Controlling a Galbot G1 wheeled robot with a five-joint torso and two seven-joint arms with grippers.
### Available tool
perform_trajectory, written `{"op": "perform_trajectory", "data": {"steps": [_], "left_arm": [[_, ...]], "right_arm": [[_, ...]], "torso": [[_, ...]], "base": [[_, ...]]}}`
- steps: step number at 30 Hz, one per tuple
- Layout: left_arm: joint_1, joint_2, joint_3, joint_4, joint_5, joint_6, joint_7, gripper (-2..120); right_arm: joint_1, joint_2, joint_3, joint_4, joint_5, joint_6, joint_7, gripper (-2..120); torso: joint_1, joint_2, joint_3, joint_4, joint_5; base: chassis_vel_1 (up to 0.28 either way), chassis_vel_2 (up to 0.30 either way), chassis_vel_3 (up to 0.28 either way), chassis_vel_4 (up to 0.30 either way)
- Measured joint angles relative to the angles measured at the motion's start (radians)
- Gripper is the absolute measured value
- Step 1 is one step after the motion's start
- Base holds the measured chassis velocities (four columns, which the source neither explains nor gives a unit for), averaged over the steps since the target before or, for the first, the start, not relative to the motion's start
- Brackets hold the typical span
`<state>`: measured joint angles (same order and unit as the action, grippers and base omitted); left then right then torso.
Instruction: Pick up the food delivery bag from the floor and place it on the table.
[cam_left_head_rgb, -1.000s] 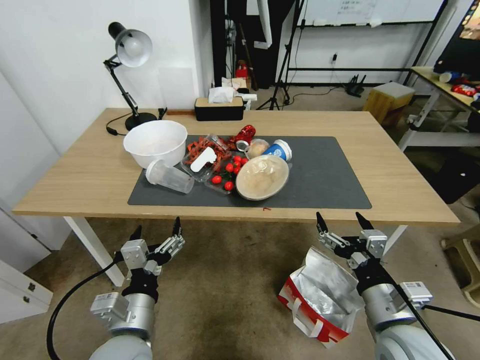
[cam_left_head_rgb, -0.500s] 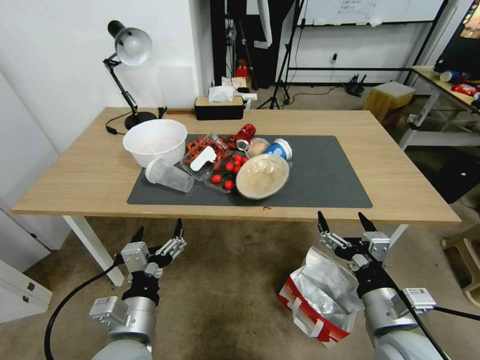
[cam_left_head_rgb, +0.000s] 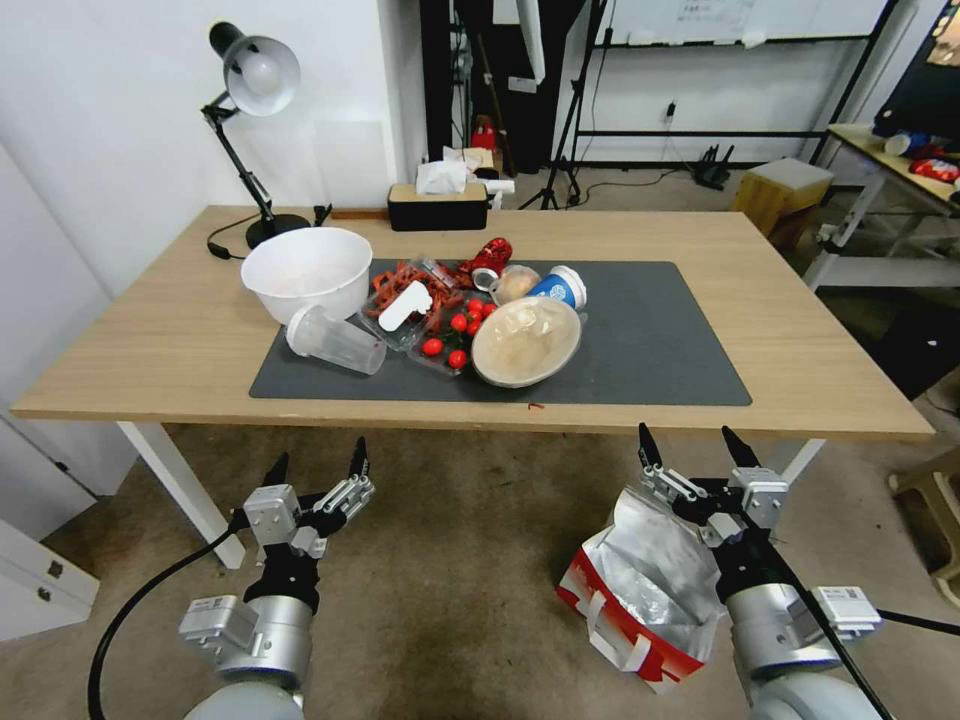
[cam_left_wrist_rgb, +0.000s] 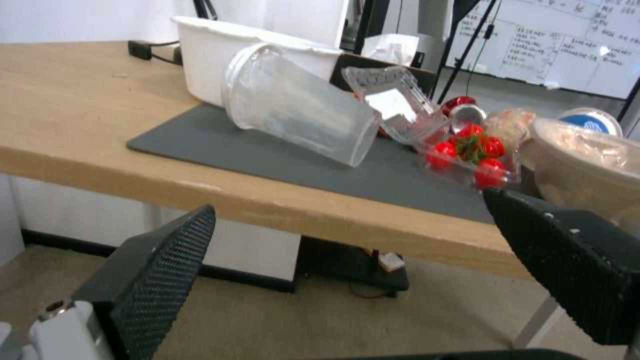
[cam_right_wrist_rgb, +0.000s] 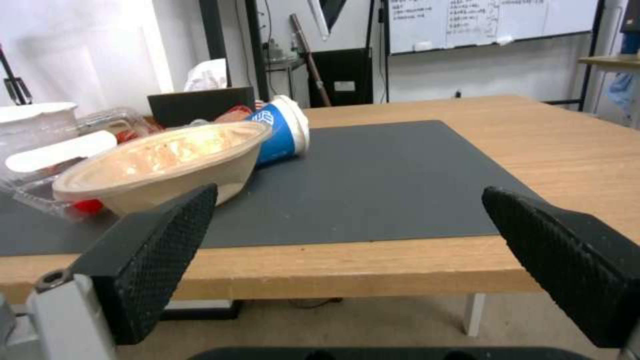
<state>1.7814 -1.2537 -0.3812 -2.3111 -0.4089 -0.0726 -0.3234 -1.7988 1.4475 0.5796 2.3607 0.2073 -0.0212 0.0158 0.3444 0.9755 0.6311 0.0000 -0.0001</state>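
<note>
The food delivery bag (cam_left_head_rgb: 640, 590) sits on the floor (cam_left_head_rgb: 450, 560) at the lower right of the head view, red-faced with white strap handles and a crumpled silver foil lining showing at its open top. My right gripper (cam_left_head_rgb: 692, 448) hangs open above the bag's far upper corner, just before the table's front edge, and holds nothing. My left gripper (cam_left_head_rgb: 316, 463) is open over bare floor at the lower left, well apart from the bag. The table (cam_left_head_rgb: 810, 360) has a light-wood top, white legs and a dark grey mat (cam_left_head_rgb: 660, 340).
On the mat lie a white bowl (cam_left_head_rgb: 300, 270), a tipped clear cup (cam_left_head_rgb: 335, 340), cherry tomatoes (cam_left_head_rgb: 450, 345), a lidded beige bowl (cam_left_head_rgb: 527, 340) and a blue cup (cam_left_head_rgb: 558, 287). A desk lamp (cam_left_head_rgb: 250, 100) and tissue box (cam_left_head_rgb: 438, 205) stand at the back. A cluttered desk (cam_left_head_rgb: 900, 190) is at right.
The whole head view has shifted slightly, so the table sits a little higher and nearer in the picture. Both grippers stay open and hold about the same places.
</note>
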Motion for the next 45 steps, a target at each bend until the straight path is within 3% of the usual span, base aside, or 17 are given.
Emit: {"op": "perform_trajectory", "data": {"steps": [16, 22, 45], "left_arm": [[0.010, 0.000, 0.007, 0.000, 0.006, -0.002, 0.001, 100], [0.005, -0.001, 0.017, -0.006, 0.013, 0.002, -0.004, 100], [-0.003, 0.015, -0.005, 0.021, 0.061, 0.009, 0.012, 100]], "right_arm": [[-0.027, 0.031, -0.013, 0.009, -0.044, 0.021, 0.035, 100], [-0.031, 0.042, -0.019, -0.008, -0.062, 0.036, 0.057, 100], [-0.032, 0.036, -0.019, -0.022, -0.062, 0.034, 0.041, 100]], "torso": [[-0.031, -0.072, -0.041, 0.0000, 0.0001], [-0.050, -0.118, -0.068, 0.0000, 0.0001], [-0.093, -0.222, -0.128, 0.0000, 0.0000]], "base": [[0.000, 0.000, 0.000, 0.000], [0.000, 0.000, 0.000, 0.000], [0.000, 0.000, 0.000, 0.000]]}}
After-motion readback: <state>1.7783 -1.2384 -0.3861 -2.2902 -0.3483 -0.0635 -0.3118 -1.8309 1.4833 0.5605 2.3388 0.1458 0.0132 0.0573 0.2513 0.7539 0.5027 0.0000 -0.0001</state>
